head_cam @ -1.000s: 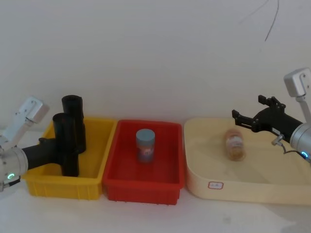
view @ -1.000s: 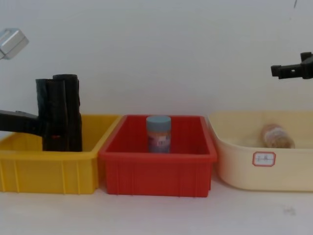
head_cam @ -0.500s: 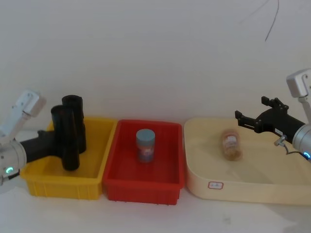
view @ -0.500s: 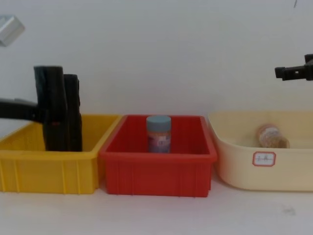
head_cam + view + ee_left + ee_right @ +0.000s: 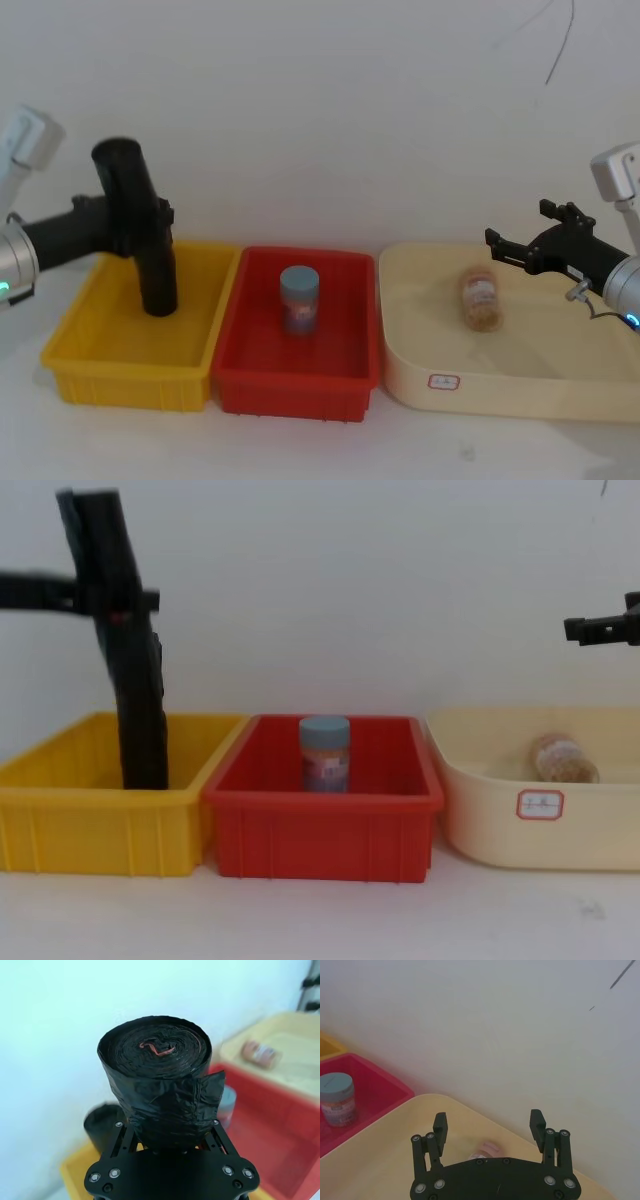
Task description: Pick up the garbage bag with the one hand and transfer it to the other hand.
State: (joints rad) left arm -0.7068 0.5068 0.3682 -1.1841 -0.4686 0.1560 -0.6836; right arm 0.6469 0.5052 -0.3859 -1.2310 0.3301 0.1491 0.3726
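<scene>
Finding 1: The left gripper [image 5: 138,214] is clenched around the middle of a black garbage bag roll [image 5: 116,168]. It holds the roll above the yellow bin [image 5: 125,385], with the top tilted toward 11 o'clock.

Finding 2: A second black roll [image 5: 158,285] stands upright in that bin, directly below the held one. Whether the two touch cannot be told.

Finding 3: The right gripper [image 5: 522,249] is released, fingers spread. It hovers over the cream tray [image 5: 480,395] at 3 o'clock of the red bin [image 5: 295,385], well apart from the held roll.

Assessment of handling: The roll is tightly wound plastic film, judged light and fairly stiff along its length. Its skin looks glossy and likely slippery, and will give a little under pressure. The left wrist view shows a loose flap of film on its side, and a grip on that flap alone could let the roll unwind.

Recommendation: The receiving gripper should close squarely across the bare lower end, below the left gripper, and avoid the flap.
</scene>
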